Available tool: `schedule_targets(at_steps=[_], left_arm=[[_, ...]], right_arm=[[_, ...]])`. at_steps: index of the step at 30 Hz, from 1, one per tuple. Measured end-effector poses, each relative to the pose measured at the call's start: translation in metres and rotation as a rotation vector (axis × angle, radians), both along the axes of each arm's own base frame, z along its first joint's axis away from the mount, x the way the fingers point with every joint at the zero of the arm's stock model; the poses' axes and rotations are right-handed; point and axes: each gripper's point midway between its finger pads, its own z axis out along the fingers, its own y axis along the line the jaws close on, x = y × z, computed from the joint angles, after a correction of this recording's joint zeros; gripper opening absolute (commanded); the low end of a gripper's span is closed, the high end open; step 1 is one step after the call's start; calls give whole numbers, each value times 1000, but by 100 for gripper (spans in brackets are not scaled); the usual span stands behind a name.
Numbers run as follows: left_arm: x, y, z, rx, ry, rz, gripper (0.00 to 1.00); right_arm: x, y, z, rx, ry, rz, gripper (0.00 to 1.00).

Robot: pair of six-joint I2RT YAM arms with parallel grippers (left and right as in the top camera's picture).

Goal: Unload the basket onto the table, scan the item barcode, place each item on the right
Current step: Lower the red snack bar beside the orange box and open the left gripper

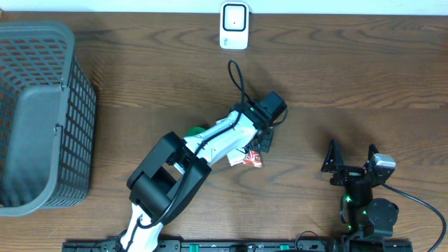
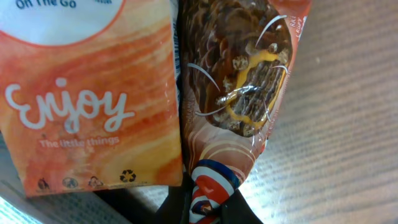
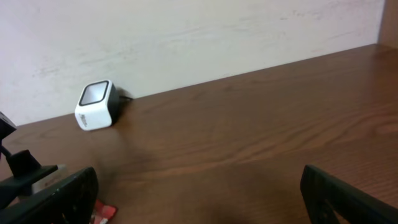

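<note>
We are looking at the left tool [image 2: 208, 208] reaching out over the middle of the tabletop [image 1: 364, 84], closed down tight on the near end seam of a chocolate snack packet [image 2: 245, 81]. The packet is lying just under the arm in the overhead view, and we cannot tell whether it is resting on the wood or hanging just clear of it. An orange tissue pack [image 2: 87, 106] is sitting right beside it, edge to edge. The right tool [image 1: 350, 159] is waiting at the near right with its jaws spread wide and nothing between them. The white barcode scanner [image 1: 234, 26] is standing at the far edge, well apart from the packet.

We are judging the main risk to be the thin pinch: with only the crimped end held, the glossy film could be slipping out or swinging as the arm is moving over the middle of the table. The tissue pack could be getting dragged along, since it is lying against the packet. We are seeing no barcode on the face shown, so the wrong side could be facing the scanner window, and a creased, shiny wrapper could be spoiling the read.
</note>
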Motion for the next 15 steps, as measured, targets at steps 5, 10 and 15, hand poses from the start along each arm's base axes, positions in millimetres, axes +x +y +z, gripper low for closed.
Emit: schedule_targets(at_steps=[5, 10, 15], left_arm=[[5, -6, 1, -34, -16, 14, 8], [10, -22, 2, -112, -21, -10, 17], [11, -31, 2, -146, -33, -65, 34]], right_arm=[[0, 0, 0, 0, 0, 0, 99], [0, 0, 0, 0, 0, 0, 99], [0, 0, 0, 0, 0, 0, 99]])
